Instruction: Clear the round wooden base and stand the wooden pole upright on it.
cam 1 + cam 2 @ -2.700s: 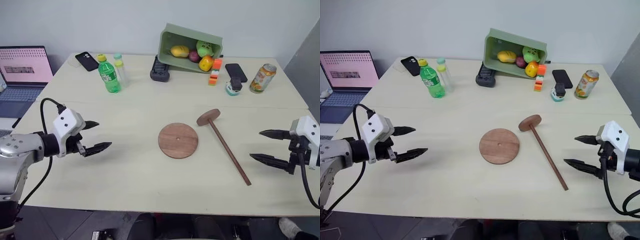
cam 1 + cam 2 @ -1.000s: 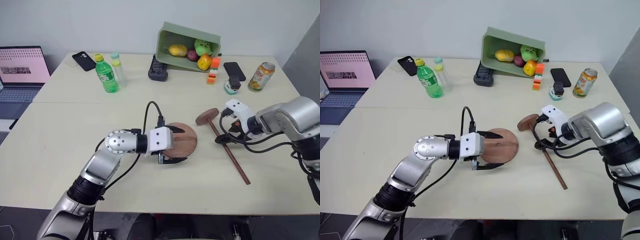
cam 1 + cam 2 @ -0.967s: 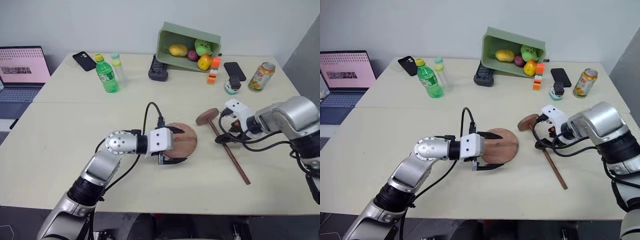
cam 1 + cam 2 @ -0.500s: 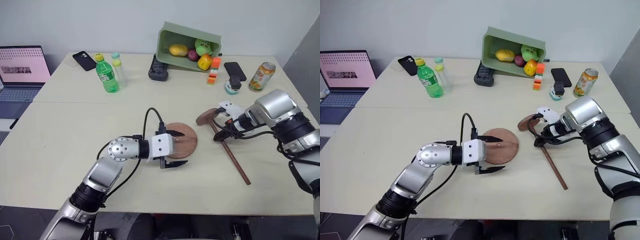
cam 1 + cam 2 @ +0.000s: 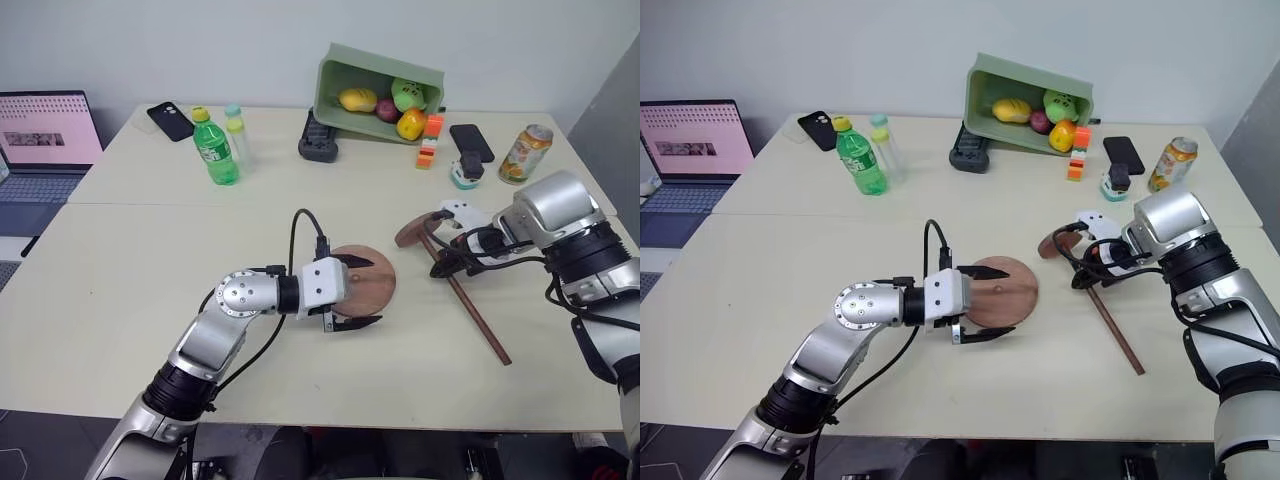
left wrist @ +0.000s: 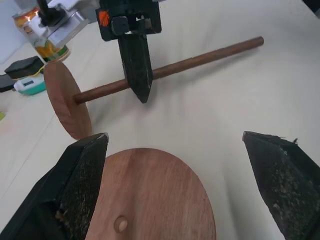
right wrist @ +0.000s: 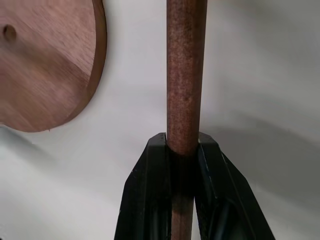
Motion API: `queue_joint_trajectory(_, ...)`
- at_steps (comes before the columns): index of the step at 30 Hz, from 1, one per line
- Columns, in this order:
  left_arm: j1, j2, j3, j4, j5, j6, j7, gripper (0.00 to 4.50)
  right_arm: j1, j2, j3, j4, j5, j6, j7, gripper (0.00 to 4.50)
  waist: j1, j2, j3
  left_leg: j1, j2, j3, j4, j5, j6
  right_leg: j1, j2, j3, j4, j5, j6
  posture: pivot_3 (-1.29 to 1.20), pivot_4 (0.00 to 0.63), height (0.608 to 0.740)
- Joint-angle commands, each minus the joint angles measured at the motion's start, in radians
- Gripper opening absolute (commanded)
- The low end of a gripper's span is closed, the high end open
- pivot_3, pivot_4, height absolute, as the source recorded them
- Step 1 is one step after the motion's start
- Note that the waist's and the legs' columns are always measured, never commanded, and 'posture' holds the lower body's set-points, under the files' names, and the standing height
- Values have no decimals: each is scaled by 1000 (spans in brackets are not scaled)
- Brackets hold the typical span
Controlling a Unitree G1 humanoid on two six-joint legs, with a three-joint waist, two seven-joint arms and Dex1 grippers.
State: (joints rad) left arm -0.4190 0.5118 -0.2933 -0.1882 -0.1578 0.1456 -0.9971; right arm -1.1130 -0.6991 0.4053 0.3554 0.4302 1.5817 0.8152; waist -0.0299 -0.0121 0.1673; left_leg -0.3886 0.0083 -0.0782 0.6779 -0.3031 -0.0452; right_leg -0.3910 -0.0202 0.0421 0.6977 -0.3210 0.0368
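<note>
Wooden pole (image 5: 470,303) clamped between right claw (image 5: 443,264) fingers, near its disc end.

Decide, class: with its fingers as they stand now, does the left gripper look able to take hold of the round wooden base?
Probably not. The left gripper is open, both fingers well above the round wooden base, which lies flat with nothing on it. The right gripper, shut on the wooden pole, is off to the side.

Left gripper (image 5: 358,291) level with jaws apart, right gripper (image 5: 441,266) angled down, clamped tight
</note>
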Motion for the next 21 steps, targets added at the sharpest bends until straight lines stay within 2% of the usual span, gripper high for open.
queue_joint_trajectory(1,-6,63,114,-29,-83,45,-31,4500,-50,-7,-188,-231,49,2,-36,238,-4,0,0,-1,0,0,0,0,0,-1,0,0,0,0,0,0,150,740)
queue_joint_trajectory(6,24,131,254,-79,-262,170,-71,4500,-37,122,-453,-478,90,-88,-131,238,-7,1,0,-11,2,0,1,0,0,-14,0,0,6,0,0,0,150,740)
queue_joint_trajectory(9,42,158,336,-119,-375,238,-85,4500,69,238,-595,-650,171,-255,-133,238,-5,0,-1,-12,3,-1,2,0,-1,-14,0,-1,6,0,0,0,150,740)
queue_joint_trajectory(13,70,195,415,-108,-416,229,-104,4500,167,327,-595,-783,139,-453,-217,238,-1,-1,-1,-12,0,0,2,1,-1,-13,0,-1,6,0,0,0,150,740)
queue_joint_trajectory(15,85,211,437,-75,-400,201,-108,4500,233,349,-549,-819,95,-619,-209,238,-3,-1,-1,-11,0,1,3,1,-1,-14,0,0,8,0,0,0,150,740)
queue_joint_trajectory(19,132,307,348,-23,-233,84,-178,4500,366,391,-448,-847,45,-841,-184,238,-7,-1,-1,-10,1,1,2,1,-1,-14,0,0,8,0,0,0,150,740)
queue_joint_trajectory(21,133,325,309,-20,-190,61,-186,4500,422,410,-406,-826,10,-932,-185,238,-11,0,-1,-10,1,1,2,1,-1,-14,1,0,8,0,0,0,150,740)
